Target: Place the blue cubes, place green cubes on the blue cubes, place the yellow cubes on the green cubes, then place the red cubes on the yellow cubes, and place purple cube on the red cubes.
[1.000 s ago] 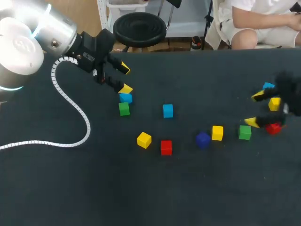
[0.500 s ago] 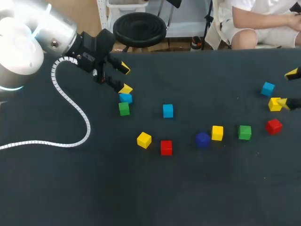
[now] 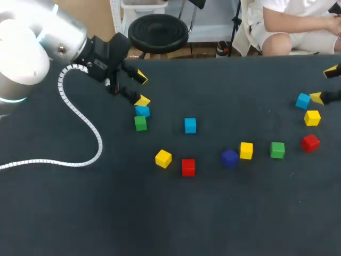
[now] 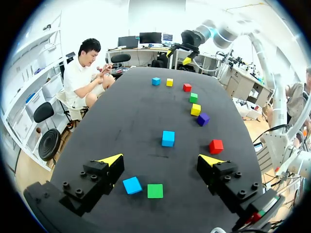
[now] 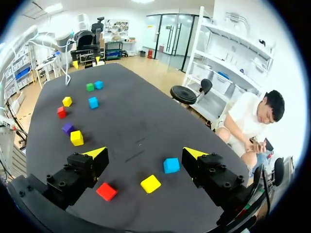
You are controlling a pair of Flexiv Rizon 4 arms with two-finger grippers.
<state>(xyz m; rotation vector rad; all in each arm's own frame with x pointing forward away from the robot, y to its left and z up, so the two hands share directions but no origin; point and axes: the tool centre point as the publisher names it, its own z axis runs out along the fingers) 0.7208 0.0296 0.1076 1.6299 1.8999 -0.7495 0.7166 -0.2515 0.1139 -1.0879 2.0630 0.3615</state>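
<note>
My left gripper (image 3: 141,89) stands open just behind a blue cube (image 3: 142,111) that touches a green cube (image 3: 140,123). In the left wrist view both lie under its open fingers, blue cube (image 4: 132,185) beside green cube (image 4: 155,191). Mid-table sit another blue cube (image 3: 190,125), a yellow cube (image 3: 163,158), a red cube (image 3: 188,167), the purple cube (image 3: 229,158), a yellow cube (image 3: 246,150) and a green cube (image 3: 277,150). My right gripper (image 3: 324,84) is open at the right edge, next to a blue cube (image 3: 303,100), a yellow cube (image 3: 312,118) and a red cube (image 3: 310,143).
A white coiled cable (image 3: 80,128) trails from my left arm across the left of the dark table (image 3: 160,224). In the right wrist view the blue cube (image 5: 171,165), yellow cube (image 5: 150,184) and red cube (image 5: 106,191) lie between and under the open fingers.
My right gripper has pulled back from over the right-hand cubes toward the far right edge, leaving them uncovered. The left arm and all cubes have stayed in place.
</note>
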